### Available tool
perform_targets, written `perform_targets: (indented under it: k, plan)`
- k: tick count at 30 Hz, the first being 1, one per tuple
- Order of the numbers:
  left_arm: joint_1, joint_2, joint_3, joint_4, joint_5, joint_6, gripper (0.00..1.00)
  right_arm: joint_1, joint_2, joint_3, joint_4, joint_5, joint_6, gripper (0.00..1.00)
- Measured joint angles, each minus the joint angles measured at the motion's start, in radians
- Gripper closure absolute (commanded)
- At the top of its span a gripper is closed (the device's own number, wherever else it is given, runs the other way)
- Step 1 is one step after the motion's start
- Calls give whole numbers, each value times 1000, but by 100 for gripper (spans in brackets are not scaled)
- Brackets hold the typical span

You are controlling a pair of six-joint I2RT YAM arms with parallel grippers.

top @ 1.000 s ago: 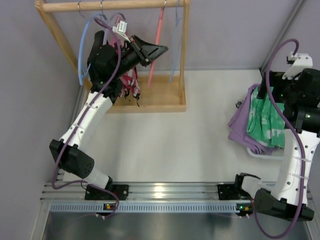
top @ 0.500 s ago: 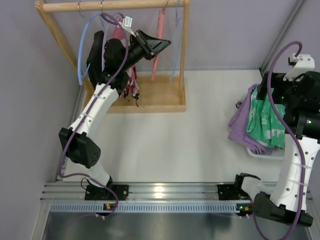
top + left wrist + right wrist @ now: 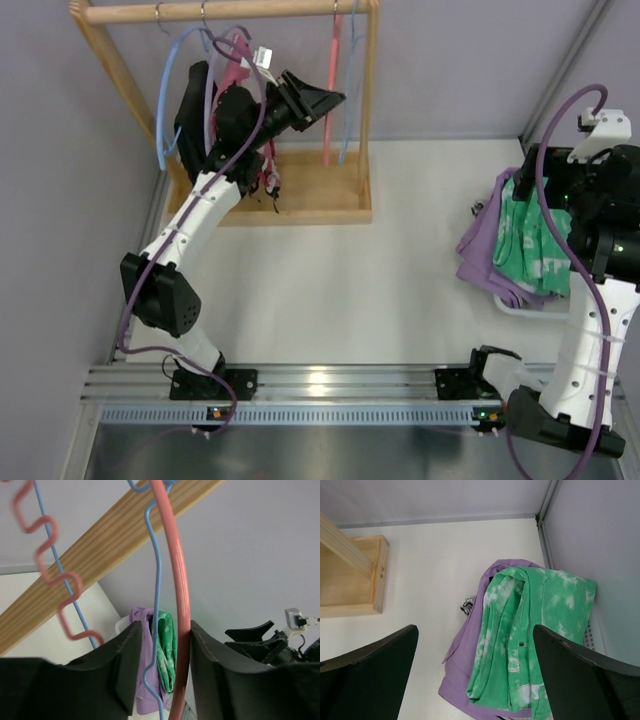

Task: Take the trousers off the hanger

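Change over the last second is mostly on the left side: the left arm [image 3: 190, 225] has drawn its elbow in and lowered its wrist toward the wooden rack [image 3: 225, 10], and the hanger [image 3: 333, 90], which was slanting away from the rail, now hangs almost straight down from it with its hook apparently seated on the rail. The hanger carries no garment, so the removal step reads as complete and the bare hanger as returned to storage. The left tool [image 3: 165, 630] is spread, reaching up and right at rail height. The hanger [image 3: 176, 580] passes between its fingers, close against one inner face but not pinched, with a light blue hanger [image 3: 155, 580] in the same gap behind it. Across the bare table [image 3: 350, 290], the trousers [image 3: 525, 240] have not shifted: they lie crumpled on a purple cloth [image 3: 478, 250] at the right edge, well apart from the rack. The right tool [image 3: 475, 630] hovers above the trousers [image 3: 525, 630], fingers wide apart, holding nothing.
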Motion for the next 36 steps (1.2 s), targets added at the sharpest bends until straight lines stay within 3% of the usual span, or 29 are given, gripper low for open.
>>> perform_targets:
  k: [6,14,16,17,19,29,36]
  plan:
    - [0,-98,-121,-26,-16,45,27,0,-27,-8,0,-10,-1,1]
    - [22,-262,-232,-64,-34,117,19,0,-58,-43,0,-22,-3,1]
    - [29,-302,-254,-84,-45,151,12,0,-64,-53,5,-26,-2,0]
    - [32,-322,-265,-100,-51,174,4,0,-67,-59,5,-29,-3,1]
    - [34,-362,-284,-129,-71,224,1,0,-71,-68,5,-41,-5,0]
    - [50,-621,-408,-379,-206,562,1,0,-74,-85,12,-90,-39,1]
    - [50,-666,-418,-506,-210,691,1,0,-66,-111,19,-120,-38,1]
